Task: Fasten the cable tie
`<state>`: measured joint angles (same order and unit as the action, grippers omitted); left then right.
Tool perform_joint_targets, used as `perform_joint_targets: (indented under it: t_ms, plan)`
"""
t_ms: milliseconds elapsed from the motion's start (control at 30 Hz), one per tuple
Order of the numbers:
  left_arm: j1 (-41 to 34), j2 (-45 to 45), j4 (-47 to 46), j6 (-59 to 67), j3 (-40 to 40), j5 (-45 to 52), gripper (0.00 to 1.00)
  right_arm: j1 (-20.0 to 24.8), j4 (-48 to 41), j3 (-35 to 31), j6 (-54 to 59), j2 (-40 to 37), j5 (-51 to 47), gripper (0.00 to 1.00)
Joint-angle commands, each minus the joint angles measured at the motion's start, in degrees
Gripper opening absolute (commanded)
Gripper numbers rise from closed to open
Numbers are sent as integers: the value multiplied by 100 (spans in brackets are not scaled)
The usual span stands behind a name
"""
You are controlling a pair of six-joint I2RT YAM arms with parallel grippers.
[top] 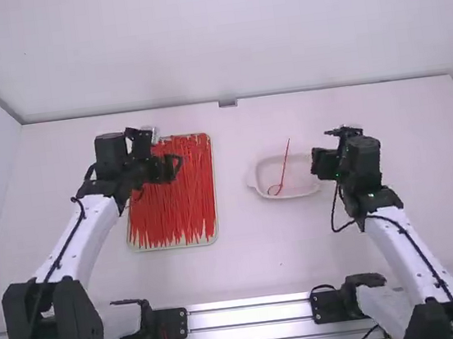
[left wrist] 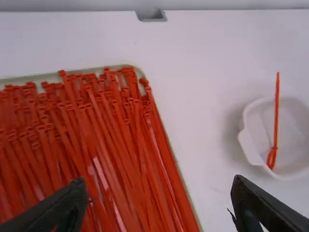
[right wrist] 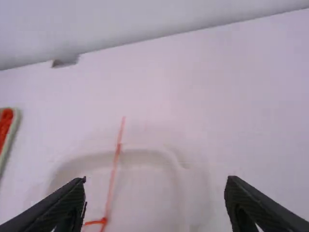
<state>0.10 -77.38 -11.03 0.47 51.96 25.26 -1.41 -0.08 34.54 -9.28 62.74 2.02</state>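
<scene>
1. Nearest the camera, an aluminium rail (top: 244, 312) runs along the table's (top: 418, 113) front edge, well short of the white dish (top: 308, 191), which serves as reference for all entries below.

2. Right gripper (top: 317, 163): stationed just to the right of the dish, facing it and apart from its rim. In the right wrist view its fingers (right wrist: 63, 205) stand wide apart with nothing between them.

3. Fastened cable tie (top: 280, 169): one red tie lies in the dish. Its small closed loop rests on the dish floor at the near left side. Its straight tail leans up over the far rim and projects beyond it.

4. Tray (top: 214, 189): pale, rectangular, to the left of the dish and separate from it, with bare table between. It carries a dense layer of loose red cable ties (top: 173, 209), laid roughly lengthwise, heads towards the far end.

5. Left gripper (top: 173, 166): positioned over the far part of the tray, left of the dish, pointing towards it. Its fingers (left wrist: 63, 208) are spread wide and hold nothing. It is clear of the ties below.

6. Small grey bracket (top: 227, 102): at the table's far edge, beyond the dish and somewhat to its left.
</scene>
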Motion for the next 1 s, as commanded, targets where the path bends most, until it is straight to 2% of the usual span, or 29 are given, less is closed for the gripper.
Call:
perform_joint_targets:
  t_ms: [0,100,267,533,767,967]
  plan:
    - [-10,370,166,-47,-260,-411,75,141,8,-307,488,-326,-202,73]
    - [-10,756,553,-47,-647,-798,68,141,8,-726,907,-745,-202,66]
    - [-10,1384,1103,-47,-1275,-1425,57,141,8,-1392,928,-1412,-202,54]
    - [-10,2467,1103,-47,-2358,-2509,39,141,8,-2489,928,-2508,-202,35]
    - [-10,3410,1103,-47,-3301,-2526,22,141,8,-3375,928,-3395,-202,19]
    - [-10,4123,1103,-47,-4014,-2526,10,141,8,-3454,928,-4029,-202,8]
